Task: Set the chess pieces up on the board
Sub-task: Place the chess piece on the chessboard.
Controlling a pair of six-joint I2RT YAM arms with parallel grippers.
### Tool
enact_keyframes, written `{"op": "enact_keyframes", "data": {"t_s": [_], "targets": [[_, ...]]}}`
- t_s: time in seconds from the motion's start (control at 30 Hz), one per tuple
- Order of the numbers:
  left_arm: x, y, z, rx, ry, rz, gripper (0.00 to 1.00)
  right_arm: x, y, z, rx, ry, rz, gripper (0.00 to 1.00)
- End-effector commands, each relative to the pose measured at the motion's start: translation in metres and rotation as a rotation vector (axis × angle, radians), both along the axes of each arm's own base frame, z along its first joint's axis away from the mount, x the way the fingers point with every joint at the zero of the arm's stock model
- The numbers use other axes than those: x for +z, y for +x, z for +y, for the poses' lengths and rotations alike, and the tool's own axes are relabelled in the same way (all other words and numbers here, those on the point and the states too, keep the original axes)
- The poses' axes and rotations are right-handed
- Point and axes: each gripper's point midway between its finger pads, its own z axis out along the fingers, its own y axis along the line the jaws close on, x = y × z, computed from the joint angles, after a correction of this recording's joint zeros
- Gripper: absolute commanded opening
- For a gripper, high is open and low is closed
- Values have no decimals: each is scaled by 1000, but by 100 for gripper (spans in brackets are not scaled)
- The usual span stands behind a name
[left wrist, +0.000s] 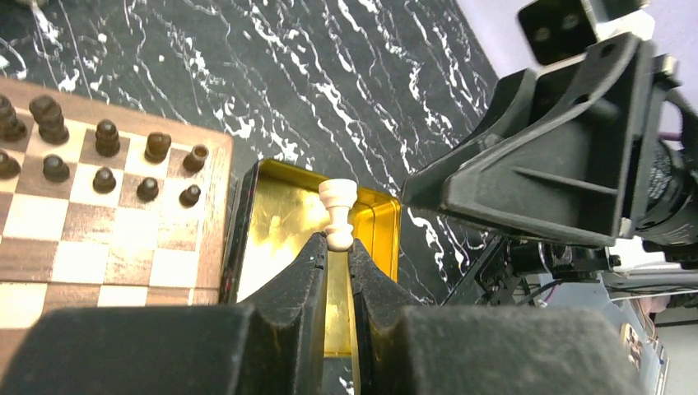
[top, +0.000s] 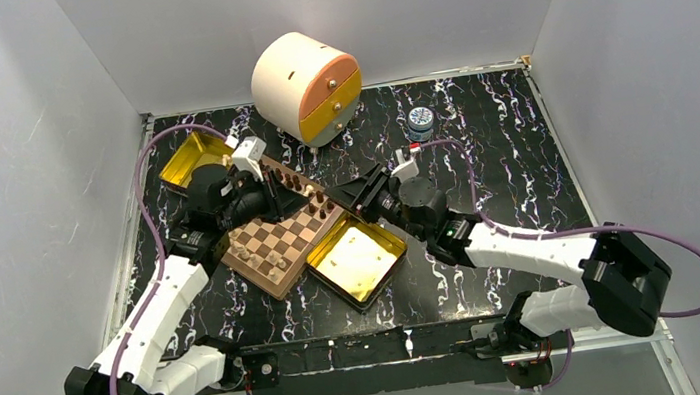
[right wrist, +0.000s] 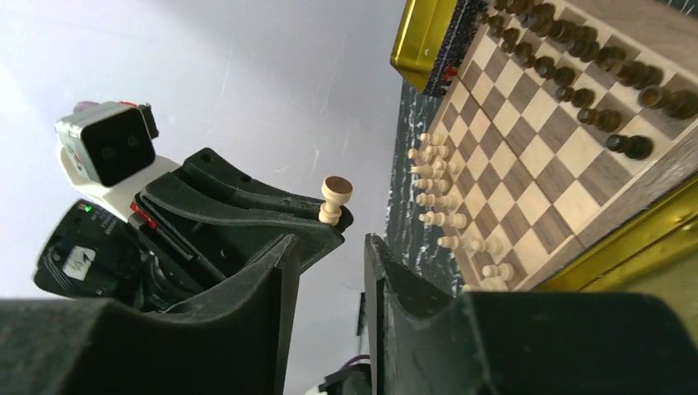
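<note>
The left end effector [left wrist: 336,247] is clamped on the head of a light tan piece [left wrist: 337,210], holding it sideways off the tabletop [top: 484,171] - the open gold tin [left wrist: 280,222] shows just beyond it. The right end effector [right wrist: 331,247] faces it close by, fingers parted with nothing between them. On the board [top: 270,237], dark pieces [left wrist: 103,156] fill two rows along one edge - light pieces [right wrist: 436,197] stand along the opposite edge.
</note>
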Motion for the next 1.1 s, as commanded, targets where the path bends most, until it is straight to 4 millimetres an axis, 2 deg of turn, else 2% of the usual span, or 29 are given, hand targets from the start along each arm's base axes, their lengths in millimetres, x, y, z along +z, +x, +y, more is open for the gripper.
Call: {"op": "enact_keyframes", "data": {"t_s": [0.0,0.13,0.23,0.3,0.37,0.5,0.7,0.8,1.07], "targets": [[4,-6,9,-2,76,32,0,16,-3,-14,-14,-73,-144,45],[-4,-15,13,-26,138,103,0,28,-11,-11,103,-315,-486,51],[-16,-19,29,28,235,186,0,25,-18,-12,201,-492,-626,53],[-31,-21,49,97,348,270,0,26,-23,-16,236,-545,-674,53],[-43,-29,67,130,463,367,0,30,-28,-22,249,-559,-704,53],[-58,-33,81,105,553,478,0,27,-38,-34,261,-568,-695,53],[-65,-14,98,96,659,547,0,26,-51,-52,261,-565,-670,55],[-71,-3,104,80,710,586,0,28,-54,-61,248,-572,-668,63],[-93,1,122,40,865,706,0,37,-60,-80,213,-582,-676,90]]}}
